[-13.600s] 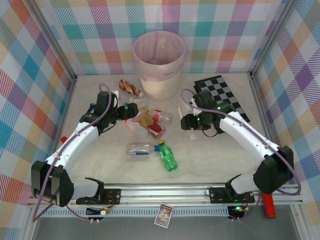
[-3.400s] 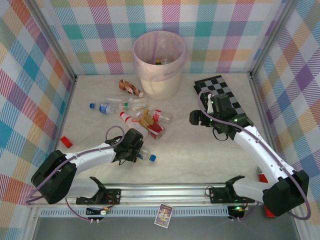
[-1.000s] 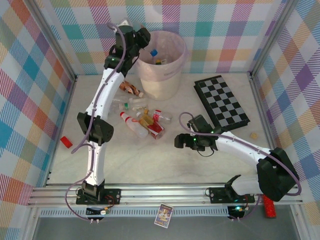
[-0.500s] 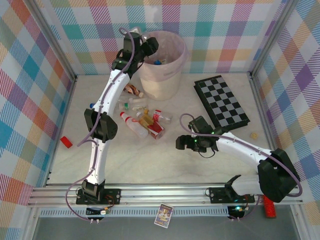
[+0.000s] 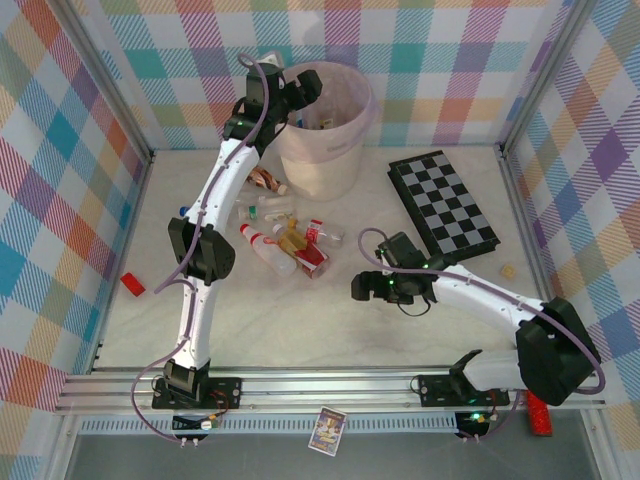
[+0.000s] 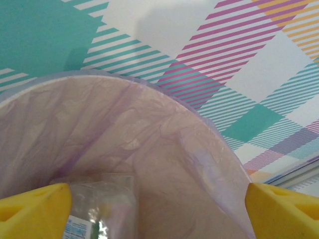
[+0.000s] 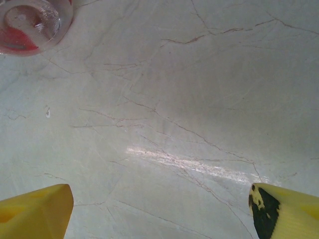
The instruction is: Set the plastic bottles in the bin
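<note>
The bin (image 5: 322, 165) stands at 12 o'clock on the counter (image 5: 300, 330). The left pincer (image 5: 303, 86) hangs over its mouth on the 10 o'clock side. The pincer's yellow fingers (image 6: 35, 209) are spread wide with nothing between them. Below them, inside the pink liner (image 6: 164, 149), lies a clear bottle (image 6: 102, 204), and the top view shows a few binned bottles (image 5: 320, 122) at the bottom. A heap of loose bottles (image 5: 285, 240) lies at 10 o'clock from the counter's middle, and a brown bottle (image 5: 262, 177) lies by the bin's foot at 8 o'clock. The checkerboard (image 5: 442, 200) lies at 2 o'clock. The right pincer (image 5: 358, 288) sits low over bare counter just off the middle toward 4 o'clock, open and empty. At 11 o'clock in its wrist view is the round base of a red-marked bottle (image 7: 30, 22), well apart from either fingertip.
</note>
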